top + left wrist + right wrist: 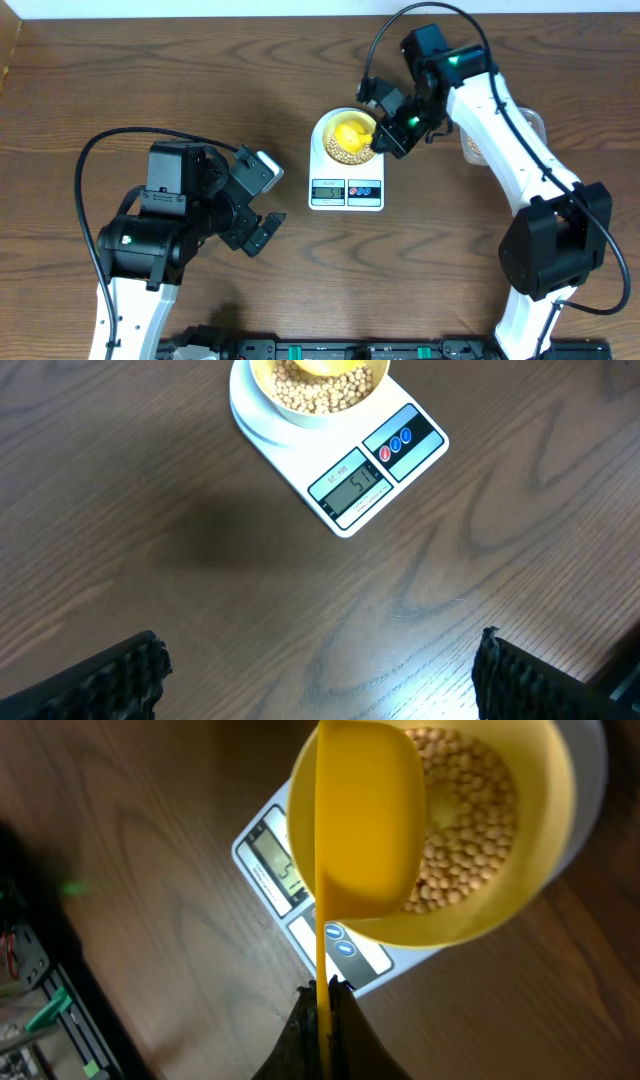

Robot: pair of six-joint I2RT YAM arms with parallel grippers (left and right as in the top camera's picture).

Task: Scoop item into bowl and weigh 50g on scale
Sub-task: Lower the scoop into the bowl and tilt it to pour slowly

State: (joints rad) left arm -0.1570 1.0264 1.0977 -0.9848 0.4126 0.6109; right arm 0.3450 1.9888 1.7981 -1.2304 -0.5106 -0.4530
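**Beans Are Tipped Into the Bowl on the Scale**

The beans (460, 840) are seen in a heap inside the pale yellow bowl (560, 820). The bowl is set on the round end of the white kitchen scale (346, 203), near the middle of the wooden table (200, 80). The scale's long side runs away from the robot. The bowl end is far and the little screen is near.

A yellow measuring spoon (365, 820) is held over the bowl, turned on its edge. Its cup is above the beans. Its long thin handle runs straight back to the right gripper (322, 1010), which is pinched tight on the handle's end.

The left gripper (320, 660) is spread wide and nothing is held in it. It hangs over bare table, well apart from the scale.

The step in hand seems to be the pouring and weighing. The screen looks like it shows about fifty-one, but the digits are small and this is not sure. Next, the screen should be checked. A few beans may need to be taken out, or the spoon lifted away gently, so the bowl is not bumped.
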